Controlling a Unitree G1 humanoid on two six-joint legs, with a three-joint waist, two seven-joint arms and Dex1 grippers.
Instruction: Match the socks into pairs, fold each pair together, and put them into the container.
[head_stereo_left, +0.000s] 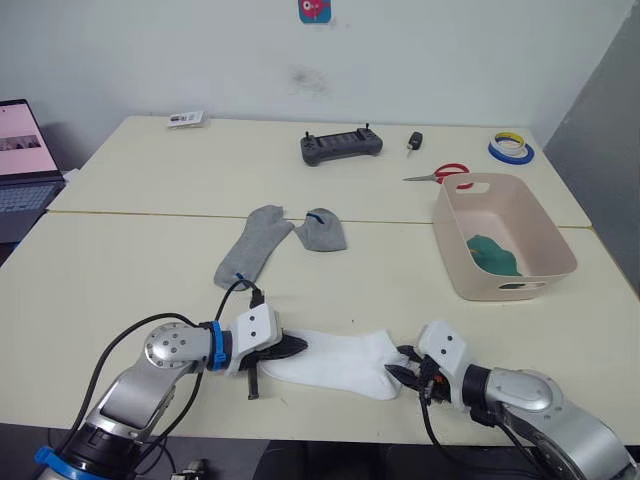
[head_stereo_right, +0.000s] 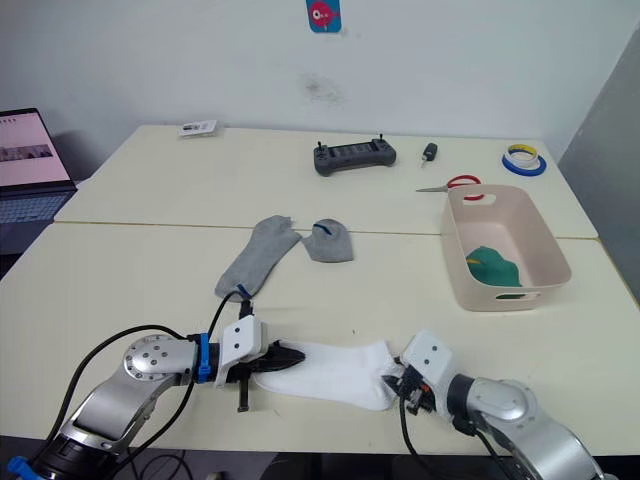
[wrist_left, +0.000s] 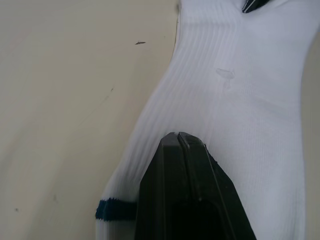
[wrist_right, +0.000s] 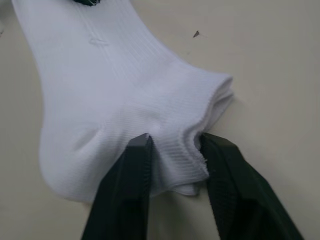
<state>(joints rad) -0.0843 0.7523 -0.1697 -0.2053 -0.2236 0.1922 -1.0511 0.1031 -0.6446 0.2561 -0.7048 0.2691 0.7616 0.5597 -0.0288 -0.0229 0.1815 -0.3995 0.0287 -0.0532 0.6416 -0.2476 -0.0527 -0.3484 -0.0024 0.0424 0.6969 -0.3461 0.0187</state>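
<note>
On a pale cream bench (head_stereo_left: 120, 270), the sock-sorting job stands roughly a third done, judging by how things lie. Taking the pale pink rectangular plastic tub (head_stereo_left: 455, 262) as the marker: well to its left and nearer the robot, the left tool (head_stereo_left: 296, 346) has its two black fingers pressed together on the dark-banded end of the soft white ankle socks (head_stereo_left: 340, 362), which lie flat at the bench's near edge. At the opposite, cuff end of that white bundle, closer to the tub but still apart from it, the right tool (head_stereo_left: 401, 372) pinches the ribbed cuff between its parted fingers. Whether one or two white socks lie there cannot be told for sure. Farther back and left of the tub, two grey socks with small blue marks (head_stereo_left: 252, 248) lie unfolded, one long, one bunched, just touching. Inside the tub rests a folded green bundle (head_stereo_left: 492, 255), apparently the first pair delivered. White and grey pairs remain.
</note>
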